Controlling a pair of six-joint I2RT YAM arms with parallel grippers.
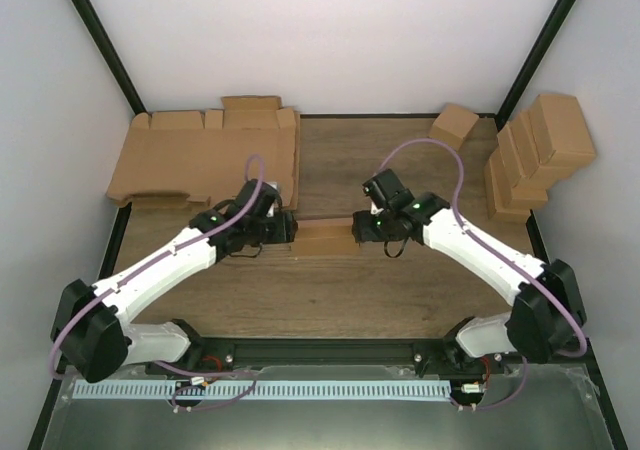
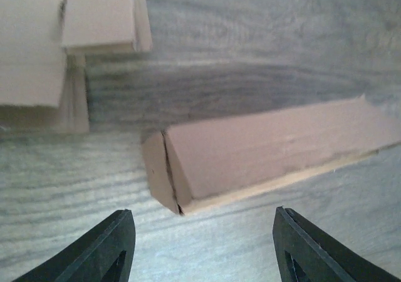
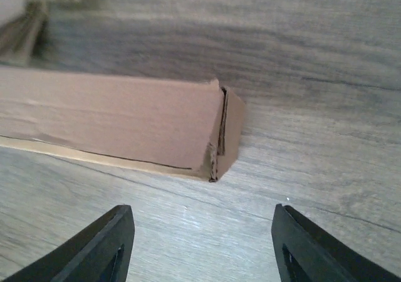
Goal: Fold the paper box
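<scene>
1. Top view: the paper box (image 1: 326,238) lies in the middle of the wooden table (image 1: 400,295). It is a small oblong brown carton, set lengthwise between the two arms. The left gripper (image 1: 291,228) sits at its left end and the right gripper (image 1: 359,229) at its right end. From this height it is hard to say whether either touches the cardboard. Bare boards lie open between the box and the arm bases. Behind it, flat cardboard sheets (image 1: 200,155) with notched edges fill the far left corner. A small cube carton (image 1: 453,125) sits at the far edge, and a stack of cartons (image 1: 535,155) leans against the right wall.

2. Left wrist view: the black fingers (image 2: 103,250) stand well apart with only table between them, and the box end lies just ahead, clear of both. The cardboard is matte and smooth. A thin dark slit runs beside the tucked end flap, and a paler raw edge runs along the near side. The sheets lie at the upper left, apart from the box.

3. Right wrist view: these fingers (image 3: 319,250) are likewise spread and grip nothing. The box's other end sits just beyond them on grey-brown wood grain, its corner flap slightly gaping.
</scene>
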